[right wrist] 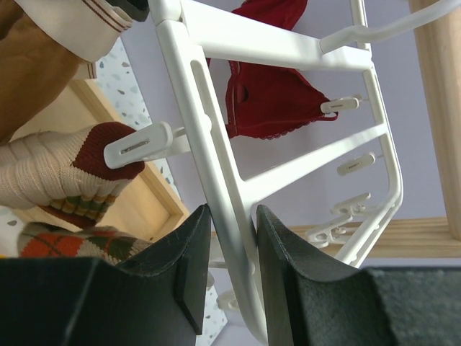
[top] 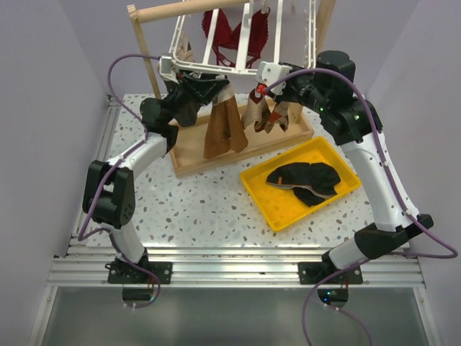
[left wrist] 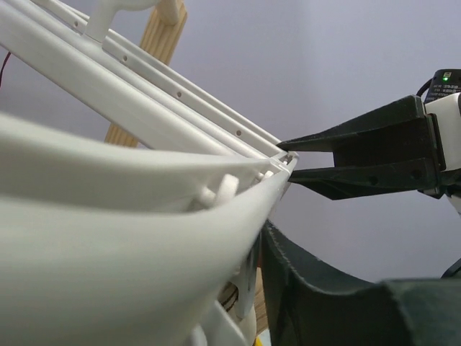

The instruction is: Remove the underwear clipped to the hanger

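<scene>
The hanger (right wrist: 215, 180) is a white plastic rack of parallel slats with small clips. It hangs at the top centre of the overhead view from a wooden frame (top: 148, 54). Three pieces of underwear show. A black brief (top: 199, 92) is bunched under the rack's lower-left corner. A pair of brown socks (top: 223, 131) hangs long and narrow below the rack's near rail, and in the right wrist view its beige cuff (right wrist: 83, 29) carries thin dark stripes. A second, dark brief (top: 302, 180) lies crumpled in a yellow tray (top: 261, 203) at centre right on the speckled table, well apart from the rack. The right gripper (right wrist: 232, 210) is clamped on the rack's frame bar, one black finger pressed to each side. The left wrist view shows the same two fingers pinching the rack's far corner. The left gripper (top: 180, 76) sits at the rack's lower-left corner, right against the black brief. The fabric and the blurred white bars partly hide its jaws, but they are apart. A red bra (right wrist: 268, 101) hangs clipped further along the slats. An argyle sock (right wrist: 68, 169) is held by a clip (right wrist: 140, 145) just beside the gripped bar. A shallow wooden tray (top: 193, 157) lies under the hanging pieces.
</scene>
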Available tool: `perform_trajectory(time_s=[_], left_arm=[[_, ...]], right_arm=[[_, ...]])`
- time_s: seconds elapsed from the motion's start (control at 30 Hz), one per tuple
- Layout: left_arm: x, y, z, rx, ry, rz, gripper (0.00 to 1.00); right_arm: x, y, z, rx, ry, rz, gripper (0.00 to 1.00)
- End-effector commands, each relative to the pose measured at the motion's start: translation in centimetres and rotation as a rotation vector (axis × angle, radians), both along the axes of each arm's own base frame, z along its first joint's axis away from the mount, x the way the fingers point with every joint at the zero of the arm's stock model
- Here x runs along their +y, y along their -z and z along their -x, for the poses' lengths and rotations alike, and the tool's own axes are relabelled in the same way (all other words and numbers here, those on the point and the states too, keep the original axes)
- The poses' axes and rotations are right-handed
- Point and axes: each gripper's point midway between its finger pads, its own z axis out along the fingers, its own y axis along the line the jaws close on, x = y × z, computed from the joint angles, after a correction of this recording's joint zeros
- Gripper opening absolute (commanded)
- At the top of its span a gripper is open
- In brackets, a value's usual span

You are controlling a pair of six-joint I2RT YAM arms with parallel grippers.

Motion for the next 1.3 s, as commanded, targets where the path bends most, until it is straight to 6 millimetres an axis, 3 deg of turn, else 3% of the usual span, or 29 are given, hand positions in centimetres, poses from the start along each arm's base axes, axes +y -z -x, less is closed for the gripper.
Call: perform_trajectory(time_s=[0.0, 0.17, 0.3, 0.4, 0.43, 0.47, 0.63, 0.8, 0.83, 1.07, 1.2, 1.27], left_arm=[[0.3, -2.5, 0.8, -0.045, 0.009, 0.053, 0.48], [0.4, -2.8, 1.1, -0.045, 0.02, 0.071, 0.2], [0.6, -3.2, 1.4, -0.058, 0.018, 0.083, 0.11], [0.6, -3.4, 1.6, -0.057, 0.023, 0.081, 0.37], [0.6, -3.5, 1.7, -0.061, 0.021, 0.081, 0.56], [0.7, -3.5, 1.9, -0.06, 0.019, 0.079, 0.64], [0.9, -3.0, 3.0, -0.066, -0.005, 0.038, 0.84], [1.7, -1.4, 4.1, -0.019, -0.095, -0.078, 0.92], [1.9, -0.5, 4.1, -0.02, -0.127, -0.111, 0.98], [3.9, 3.0, 5.8, 0.066, -0.298, -0.31, 1.0], [5.8, 5.0, 7.4, 0.048, -0.394, -0.435, 1.0], [7.5, 6.2, 8.2, 0.076, -0.468, -0.493, 1.0]], right_arm=[[-0.8, -2.2, 1.3, -0.035, 0.006, -0.051, 0.34], [-0.8, -2.0, 1.3, -0.031, 0.006, -0.049, 0.34], [-0.8, -2.0, 1.3, -0.033, 0.008, -0.05, 0.34], [-0.9, -2.0, 1.4, -0.034, 0.007, -0.051, 0.34], [-0.9, -2.0, 1.4, -0.034, 0.007, -0.051, 0.34], [-0.9, -2.0, 1.4, -0.034, 0.009, -0.05, 0.34], [-0.9, -1.9, 1.4, -0.033, 0.008, -0.05, 0.34], [-0.9, -2.1, 1.4, -0.038, 0.01, -0.05, 0.35], [-1.0, -2.2, 1.4, -0.041, 0.01, -0.052, 0.35], [-1.0, -2.3, 1.5, -0.038, 0.012, -0.053, 0.4], [-1.1, -2.3, 1.9, -0.031, 0.012, -0.055, 0.53], [-1.2, -2.4, 2.4, -0.021, 0.003, -0.061, 0.68]])
